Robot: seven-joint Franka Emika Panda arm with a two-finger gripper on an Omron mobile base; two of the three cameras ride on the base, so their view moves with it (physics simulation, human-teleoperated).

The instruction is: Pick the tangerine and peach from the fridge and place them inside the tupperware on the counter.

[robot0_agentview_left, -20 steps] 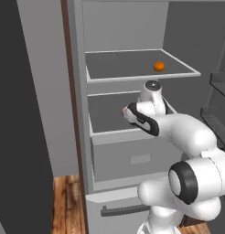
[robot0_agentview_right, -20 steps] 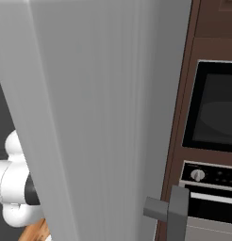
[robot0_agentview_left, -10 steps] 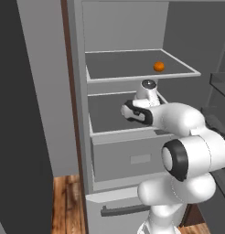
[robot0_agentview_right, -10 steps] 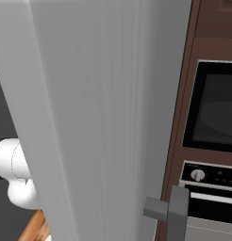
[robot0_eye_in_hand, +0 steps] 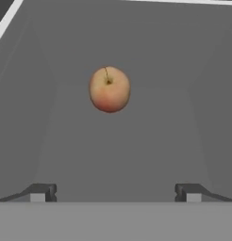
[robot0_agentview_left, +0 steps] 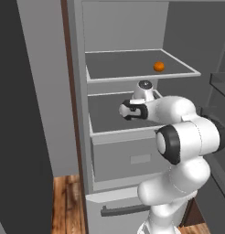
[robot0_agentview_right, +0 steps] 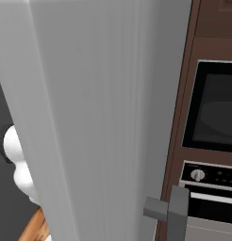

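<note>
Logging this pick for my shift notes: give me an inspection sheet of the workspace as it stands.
Surface: grey fridge shelf, bare around the fruit.
Job's things: peach lies on the shelf ahead of the gripper, untouched; tangerine sits on the upper shelf of the open fridge.
Clutter: nothing seen.
Grippers: gripper open, holding nothing, lined up toward the peach.
Cables: nothing seen.
Surroundings: fridge door with a bar handle; built-in oven in brown cabinetry; wood floor.
</note>
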